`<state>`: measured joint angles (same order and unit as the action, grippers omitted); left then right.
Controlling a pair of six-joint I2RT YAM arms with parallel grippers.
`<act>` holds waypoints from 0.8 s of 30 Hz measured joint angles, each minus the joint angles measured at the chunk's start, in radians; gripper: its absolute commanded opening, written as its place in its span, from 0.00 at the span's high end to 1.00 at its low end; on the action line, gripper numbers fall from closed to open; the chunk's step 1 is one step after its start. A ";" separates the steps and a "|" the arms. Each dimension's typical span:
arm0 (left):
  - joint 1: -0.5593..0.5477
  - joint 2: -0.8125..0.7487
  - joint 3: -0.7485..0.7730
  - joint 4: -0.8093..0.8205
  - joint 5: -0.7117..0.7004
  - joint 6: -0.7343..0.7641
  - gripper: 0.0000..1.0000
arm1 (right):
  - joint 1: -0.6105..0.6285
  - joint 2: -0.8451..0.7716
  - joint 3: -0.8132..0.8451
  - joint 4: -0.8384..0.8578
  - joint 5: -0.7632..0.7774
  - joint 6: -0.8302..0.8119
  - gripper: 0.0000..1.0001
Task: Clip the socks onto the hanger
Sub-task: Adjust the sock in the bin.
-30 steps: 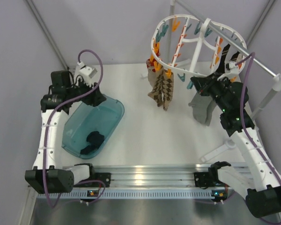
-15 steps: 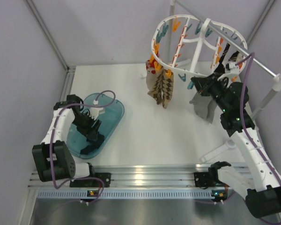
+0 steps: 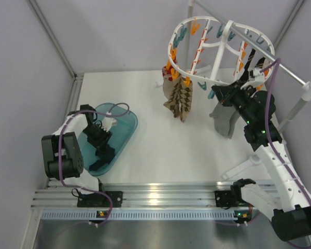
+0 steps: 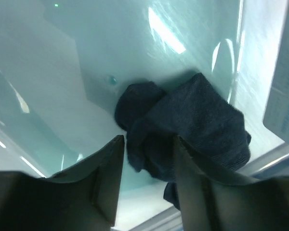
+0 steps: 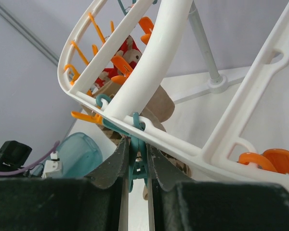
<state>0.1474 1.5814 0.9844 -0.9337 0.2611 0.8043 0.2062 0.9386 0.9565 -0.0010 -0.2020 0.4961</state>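
White table [image 3: 145, 142] between grey walls, hanger [image 3: 207, 49] over far right corner, zigzag sock [image 3: 181, 101] and grey sock [image 3: 224, 120] hanging beneath it, right gripper [image 5: 138, 149] clenched on teal peg [image 5: 136, 168] at hanger rim, left gripper [image 4: 147, 144] released, jaws apart over dark sock [image 4: 192, 125] in teal tub [image 3: 125, 120] near left edge.

Robotics lab test cell. Plain grey panel walls [image 3: 119, 36] box in a white table [image 3: 155, 145]; slotted aluminium rail [image 3: 166, 193] carries left arm base [image 3: 98, 199] and right arm base [image 3: 236, 198].
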 measured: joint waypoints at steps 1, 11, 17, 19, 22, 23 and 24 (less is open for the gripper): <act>-0.001 0.011 0.000 0.009 0.000 -0.006 0.68 | 0.000 0.000 0.000 0.000 -0.001 -0.003 1.00; -0.006 0.045 0.094 0.044 0.050 -0.130 1.00 | -0.006 0.009 0.000 0.000 -0.003 -0.008 1.00; -0.005 -0.016 0.251 0.061 0.111 -0.264 1.00 | -0.008 0.009 0.000 0.000 -0.008 -0.016 1.00; -0.005 -0.033 0.277 0.060 0.126 -0.301 1.00 | -0.008 0.009 0.000 0.000 -0.009 -0.016 1.00; -0.003 -0.036 0.293 0.058 0.142 -0.347 1.00 | -0.008 0.009 0.000 0.000 -0.009 -0.016 1.00; 0.001 -0.036 0.293 0.051 0.146 -0.362 1.00 | -0.008 0.009 0.000 0.000 -0.009 -0.016 1.00; 0.005 -0.036 0.293 0.045 0.151 -0.372 1.00 | -0.008 0.009 0.000 0.000 -0.009 -0.016 1.00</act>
<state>0.1520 1.5455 1.2778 -0.8883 0.4118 0.4320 0.1978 0.9474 0.9565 -0.0013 -0.2111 0.4797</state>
